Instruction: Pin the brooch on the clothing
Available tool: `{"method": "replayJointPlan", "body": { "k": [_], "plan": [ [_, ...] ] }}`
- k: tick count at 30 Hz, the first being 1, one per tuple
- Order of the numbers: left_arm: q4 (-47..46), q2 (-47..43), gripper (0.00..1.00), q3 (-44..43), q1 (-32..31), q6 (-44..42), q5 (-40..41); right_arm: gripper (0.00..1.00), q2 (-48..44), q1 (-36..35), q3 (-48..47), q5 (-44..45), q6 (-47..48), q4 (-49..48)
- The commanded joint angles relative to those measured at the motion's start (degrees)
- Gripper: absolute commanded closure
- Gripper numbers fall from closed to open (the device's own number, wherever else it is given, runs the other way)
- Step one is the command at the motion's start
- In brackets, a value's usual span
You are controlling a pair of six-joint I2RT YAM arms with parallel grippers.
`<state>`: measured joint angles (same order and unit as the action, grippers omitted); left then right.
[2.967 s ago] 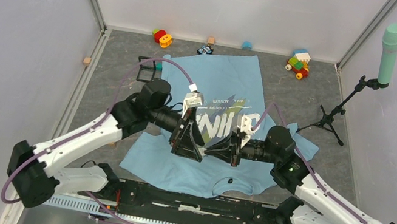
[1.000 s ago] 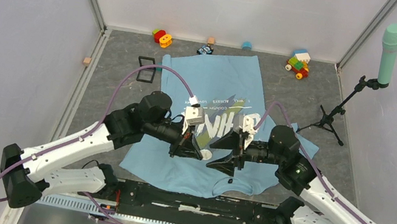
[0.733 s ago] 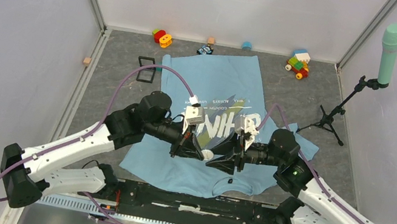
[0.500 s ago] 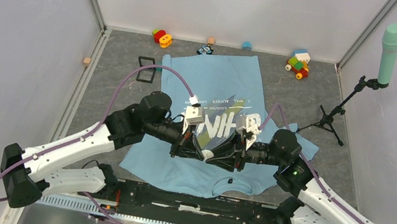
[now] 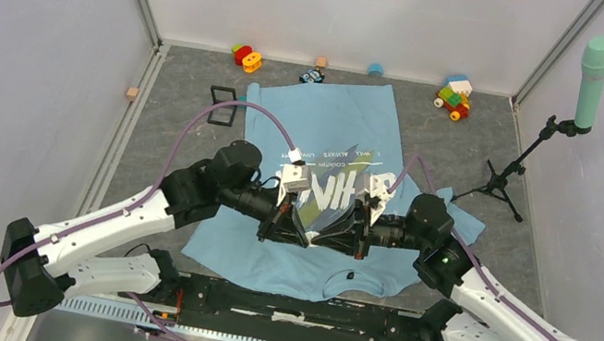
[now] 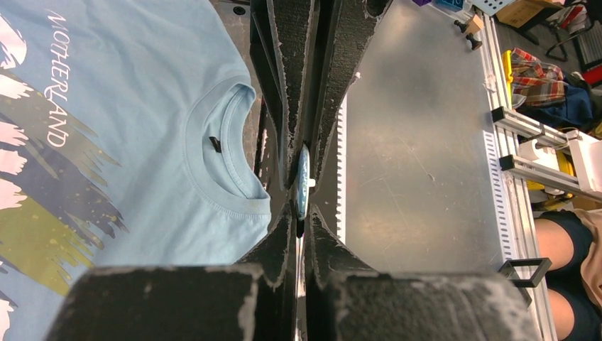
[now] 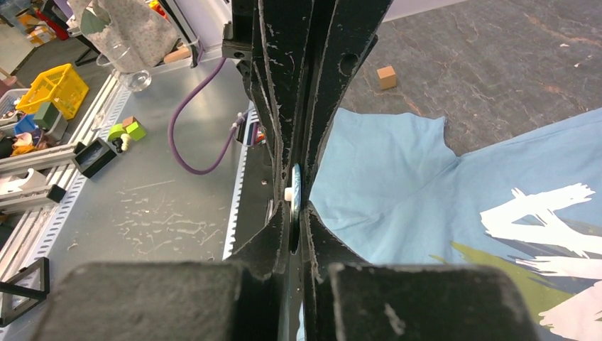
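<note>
The clothing (image 5: 325, 123) is a light blue T-shirt lying flat on the table, its collar toward the arm bases. Above its lower half my two grippers meet tip to tip. The brooch (image 6: 302, 177) is a small silvery disc seen edge-on. My left gripper (image 6: 300, 206) is shut on one rim of it. My right gripper (image 7: 294, 202) is shut on the opposite rim of the brooch (image 7: 294, 186). In the top view the left gripper (image 5: 303, 231) and right gripper (image 5: 326, 233) leave a little of the disc showing between them. The shirt (image 6: 128, 128) (image 7: 397, 185) lies below, apart from the brooch.
A black square frame (image 5: 222, 106) lies left of the shirt. Coloured toy blocks (image 5: 246, 57) (image 5: 454, 96) and a small toy car (image 5: 312, 76) sit along the back wall. A wooden cube (image 5: 133, 92) is at the left edge. A microphone stand (image 5: 514, 170) stands at the right.
My right gripper has let go of the brooch and closed onto it again. The left gripper has closed onto the brooch.
</note>
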<state>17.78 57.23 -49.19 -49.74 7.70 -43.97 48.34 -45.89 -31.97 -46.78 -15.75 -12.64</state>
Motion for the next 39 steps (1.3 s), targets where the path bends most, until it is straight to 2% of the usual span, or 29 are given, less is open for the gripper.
{"method": "replayJointPlan", "body": {
  "k": [1, 11, 14, 19, 28, 32, 39],
  "plan": [
    [-3.78, -0.74, 0.98, -0.21, -0.19, 1.85, -1.74, 0.99, 1.28, -0.17, 0.05, 3.56, 3.34, 1.83],
    [-5.12, 0.07, 0.98, 0.15, -0.19, 3.18, -2.51, 1.00, 5.37, -0.25, -0.86, 6.44, 4.54, 2.39],
    [-5.12, 0.49, 0.98, 0.23, -0.12, 3.45, -1.23, 0.93, 5.97, -0.25, -1.08, 6.41, 4.89, 2.29],
    [-5.26, 0.95, 0.98, 0.21, -0.19, 3.66, -1.47, 0.87, 6.02, -0.24, -0.93, 7.06, 5.35, 2.19],
    [-7.19, 0.93, 0.98, 0.76, -0.18, 4.78, -2.76, 0.84, 6.65, -0.28, -0.95, 7.77, 5.93, 2.12],
    [-4.63, 1.01, 0.98, 0.18, -0.19, 3.93, 1.60, 0.76, 5.30, -0.25, -1.08, 6.79, 6.07, 1.92],
    [-1.01, 1.47, 0.98, -0.87, 0.81, 3.91, 10.56, 0.44, -0.36, -0.26, -1.27, 6.32, 6.64, 4.33]
  ]
}}
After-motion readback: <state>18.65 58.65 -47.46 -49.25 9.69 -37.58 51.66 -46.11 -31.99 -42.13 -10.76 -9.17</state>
